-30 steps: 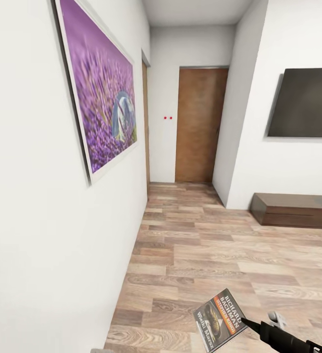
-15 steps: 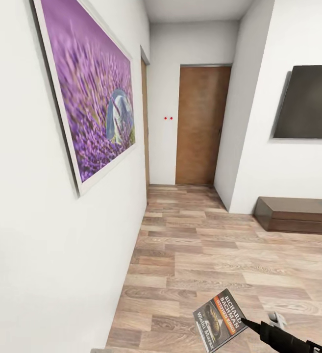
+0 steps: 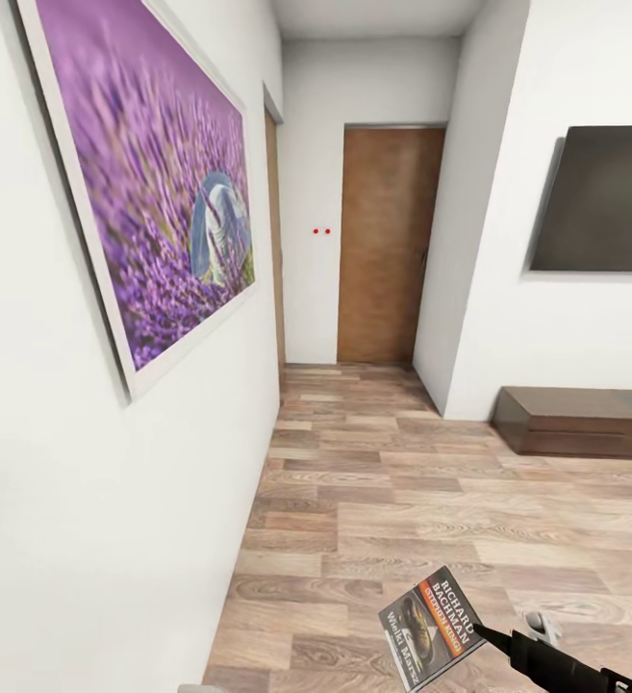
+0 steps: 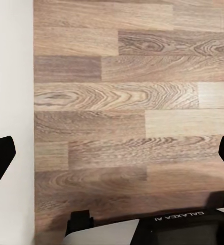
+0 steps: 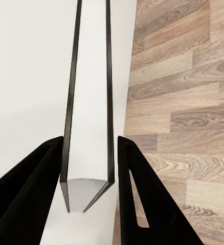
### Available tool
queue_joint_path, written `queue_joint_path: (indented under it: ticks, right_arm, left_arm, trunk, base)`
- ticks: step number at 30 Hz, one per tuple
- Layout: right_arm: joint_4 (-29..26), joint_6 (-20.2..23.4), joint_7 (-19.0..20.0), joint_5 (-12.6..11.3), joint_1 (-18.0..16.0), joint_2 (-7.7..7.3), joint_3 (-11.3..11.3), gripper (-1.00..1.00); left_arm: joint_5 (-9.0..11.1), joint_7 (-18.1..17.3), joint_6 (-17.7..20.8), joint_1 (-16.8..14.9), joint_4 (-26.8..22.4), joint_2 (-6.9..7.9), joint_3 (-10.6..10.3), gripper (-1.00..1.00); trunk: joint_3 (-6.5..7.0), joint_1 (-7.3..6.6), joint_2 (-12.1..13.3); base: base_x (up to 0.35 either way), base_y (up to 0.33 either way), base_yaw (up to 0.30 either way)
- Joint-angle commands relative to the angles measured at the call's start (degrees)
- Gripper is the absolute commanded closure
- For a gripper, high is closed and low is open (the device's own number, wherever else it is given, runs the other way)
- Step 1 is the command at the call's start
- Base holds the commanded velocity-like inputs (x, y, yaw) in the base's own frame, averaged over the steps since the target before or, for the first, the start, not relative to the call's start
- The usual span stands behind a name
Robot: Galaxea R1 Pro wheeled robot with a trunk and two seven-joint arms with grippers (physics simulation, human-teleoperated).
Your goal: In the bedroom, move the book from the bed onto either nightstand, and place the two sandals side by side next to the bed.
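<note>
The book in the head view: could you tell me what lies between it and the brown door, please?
In the head view, bare wood-plank floor runs from the book to the brown door.

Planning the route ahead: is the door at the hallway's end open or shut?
Shut: the brown door fills its frame flush, with no gap visible.

Your view has moved on along the hallway while the book and your right arm sit at the same spot in the picture. The purple flower picture (image 3: 152, 183) on the left wall now looms larger, its frame running off the top left corner. The brown door (image 3: 387, 245) at the far end has drifted a little leftward and looks slightly bigger. The dark screen (image 3: 604, 200) on the right wall has swung right, then partly back, and so has the low brown cabinet (image 3: 577, 422) under it.
</note>
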Motion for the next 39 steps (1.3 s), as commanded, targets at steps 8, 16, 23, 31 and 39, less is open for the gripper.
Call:
queue_joint_path:
  ticks: [8, 16, 23, 31, 39]
  right_arm:
    - [0.2, 0.3, 0.3, -0.6, -0.1, 0.03, 0.4, 1.0]
    - [0.2, 0.4, 0.3, -0.6, -0.1, 0.03, 0.4, 1.0]
    - [0.2, 0.3, 0.3, -0.6, -0.1, 0.03, 0.4, 1.0]
    - [0.2, 0.3, 0.3, -0.6, -0.1, 0.03, 0.4, 1.0]
    - [0.2, 0.4, 0.3, -0.6, -0.1, 0.03, 0.4, 1.0]
  left_arm:
    - [0.6, -0.2, -0.2, 0.0, 0.0, 0.02, -0.5, -1.0]
    - [0.6, -0.2, -0.2, 0.0, 0.0, 0.02, -0.5, -1.0]
    - [0.6, -0.2, -0.2, 0.0, 0.0, 0.02, -0.5, -1.0]
    - [0.6, -0.2, -0.2, 0.0, 0.0, 0.02, -0.5, -1.0]
    - [0.6, -0.2, -0.2, 0.0, 0.0, 0.02, -0.5, -1.0]
  trunk:
    - [-0.16, 0.01, -0.1]
    - [-0.17, 0.01, -0.1]
    - [-0.17, 0.01, -0.1]
    - [-0.17, 0.01, -0.1]
    - [-0.17, 0.01, -0.1]
  base:
    - [0.001, 0.0, -0.148]
    - [0.211, 0.0, -0.019]
    - [0.325, 0.0, -0.001]
    - [0.327, 0.0, -0.04]
    - [0.123, 0.0, -0.082]
